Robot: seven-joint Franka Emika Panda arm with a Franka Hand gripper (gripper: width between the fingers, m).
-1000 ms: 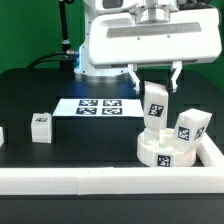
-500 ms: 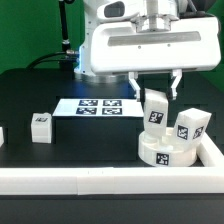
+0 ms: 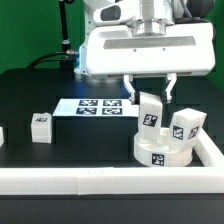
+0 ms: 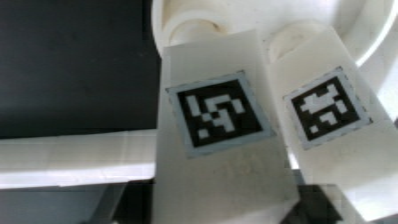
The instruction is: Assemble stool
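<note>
The round white seat [image 3: 160,152] lies near the corner of the white border bars. Two tagged white legs stand on it. My gripper [image 3: 150,92] is shut on the top of the one on the exterior view's left [image 3: 150,113]. The second leg [image 3: 185,126] leans beside it. In the wrist view the held leg [image 4: 214,110] fills the space between my dark fingers, with the gripper [image 4: 217,205] closed on it and the second leg [image 4: 329,100] alongside. The third leg [image 3: 41,127] lies loose on the black table at the exterior view's left.
The marker board [image 3: 98,105] lies flat behind the seat. A long white border bar [image 3: 90,180] runs along the front, and another [image 3: 214,150] runs along the exterior view's right, close to the seat.
My gripper, the held leg, the seat and the second leg have all shifted slightly toward the exterior view's left. The loose leg has not moved.
</note>
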